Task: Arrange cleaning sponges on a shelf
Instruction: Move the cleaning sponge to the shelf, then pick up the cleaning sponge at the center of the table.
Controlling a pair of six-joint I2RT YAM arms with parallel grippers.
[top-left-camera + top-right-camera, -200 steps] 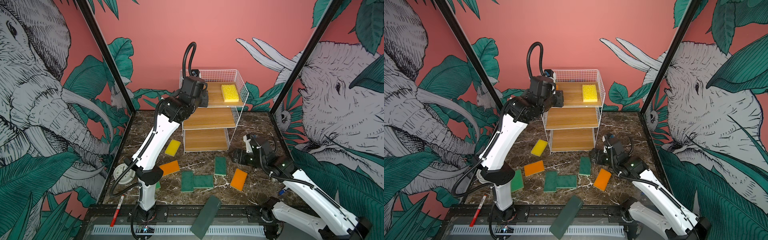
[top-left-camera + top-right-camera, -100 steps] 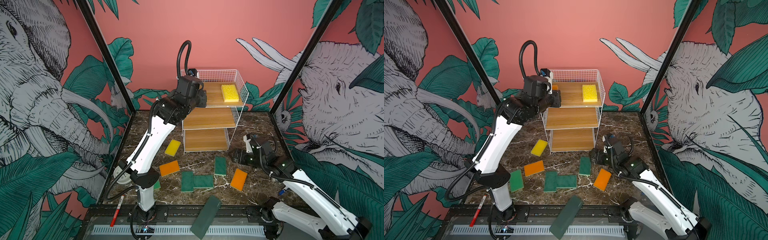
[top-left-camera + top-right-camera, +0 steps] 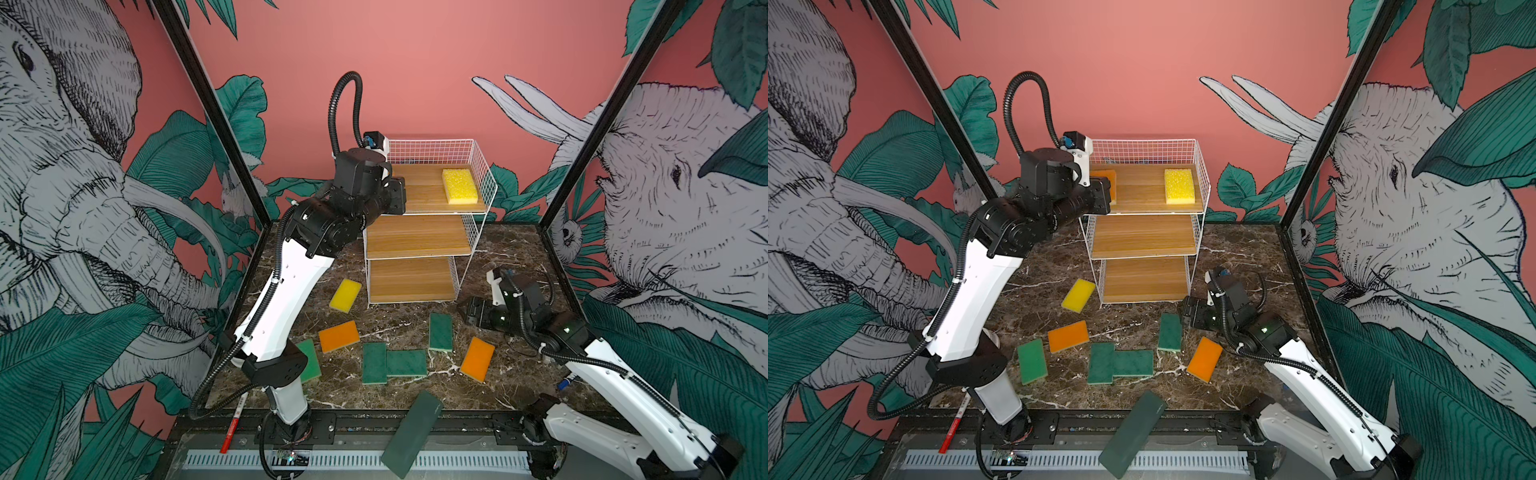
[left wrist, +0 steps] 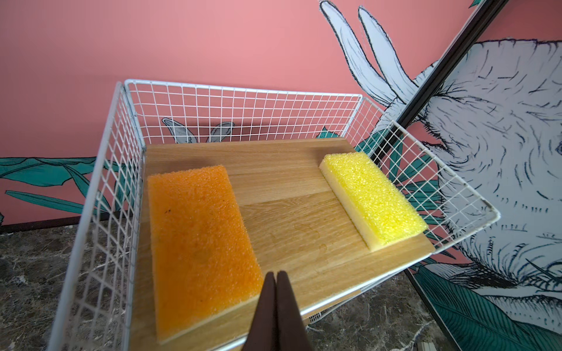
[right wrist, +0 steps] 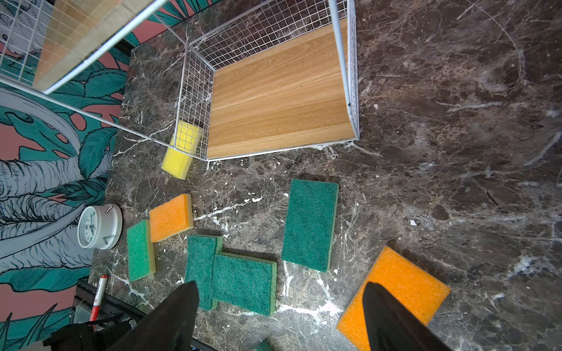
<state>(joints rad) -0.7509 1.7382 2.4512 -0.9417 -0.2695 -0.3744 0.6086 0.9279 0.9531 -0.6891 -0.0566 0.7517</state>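
Left tool (image 4: 276, 275): fingers pressed together, holding nothing; it sits at the front edge of the top board of the shelf (image 3: 482, 166), just beside the near corner of the orange sponge on the top board (image 4: 200, 243); whether it touches that corner I cannot tell

Right tool (image 5: 279, 316): jaws wide, empty; hovering low over the counter (image 3: 511, 386) to the right of the shelf's foot

Relation for the coming move, as I judge it: the loose sponges lie on the counter in front of the shelf, ahead of the right tool and well below the left one; the right arm is nearer; closest to it are the orange sponge by the right tool (image 5: 395, 291), lying diagonally and partly under one finger in the wrist view, and the lone dark green sponge (image 5: 310, 223), long axis pointing toward the shelf

Count, sponges:
- on shelf, top board: 2; orange by the left wire wall, yellow sponge on the top board (image 4: 374, 197) by the right wall; both lie long axis front to back
- middle and bottom boards: 0
- on counter: 7; yellow 1 (image 3: 345, 295), orange 2 (image 3: 338, 336), dark green 3, two of them touching in an L (image 3: 392, 363), lighter green 1 (image 3: 1032, 360)
- total 9

Other: 1 longer dark slab (image 3: 411, 434) on the front rail; 1 white clock (image 5: 98, 226); 1 red marker (image 5: 98, 293)
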